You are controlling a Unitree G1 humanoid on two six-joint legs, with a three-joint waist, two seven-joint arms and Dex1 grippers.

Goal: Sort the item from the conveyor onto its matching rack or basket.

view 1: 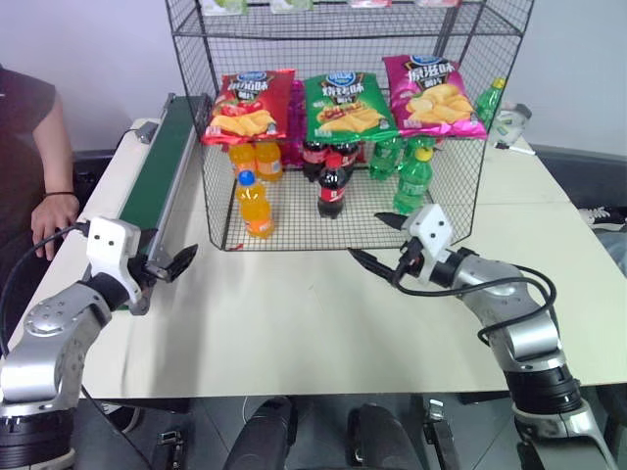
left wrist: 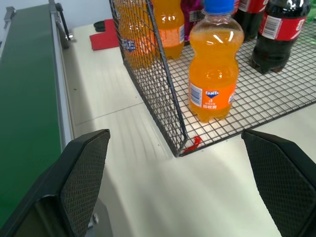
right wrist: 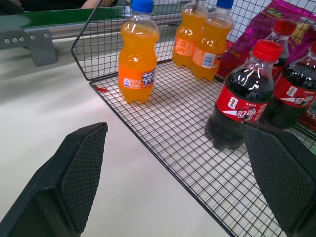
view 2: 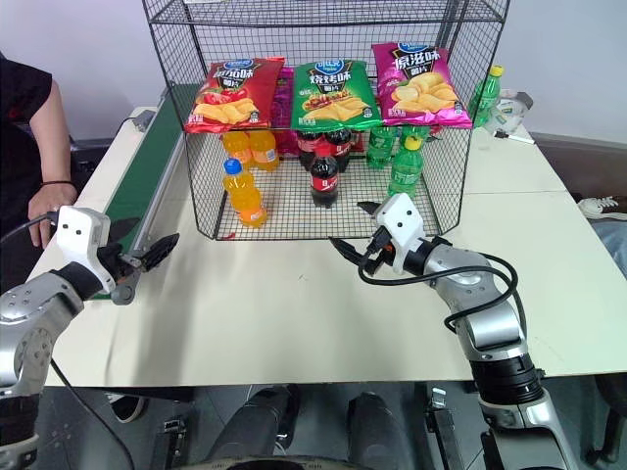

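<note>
1. Far left: a person's hand (view 1: 51,217) rests on the table edge beside the conveyor (view 1: 157,168). The stretch of belt I can see carries nothing.
2. My left gripper (view 1: 179,262) hangs just off the near end of the conveyor, above the table (view 1: 294,323). Jaws spread wide, nothing between them.
3. The orange soda bottle (view 1: 255,204) stands upright on the bottom tier of the rack (view 1: 451,211), at the front left corner, just inside the mesh edge. In the left wrist view it sits square on the wire floor, blue cap up.
4. Two more orange bottles (view 1: 258,157) stand right behind it, so it's in the matching group. Cola bottles (view 1: 331,181) hold the middle, green soda bottles (view 1: 411,176) the right; chip bags (view 1: 343,106) lie on the tier above.
5. My right gripper (view 1: 377,240) hovers in front of the rack's lower tier, near its right half. Jaws open and empty too.
6. Judgement: the placing step looks done; the bottle is free-standing and neither gripper touches it.
7. Next move: keep both arms clear of the mesh front, wait at the belt end with the left jaws open for another item. Risk: clipping the rack corner and tipping the front bottle.
</note>
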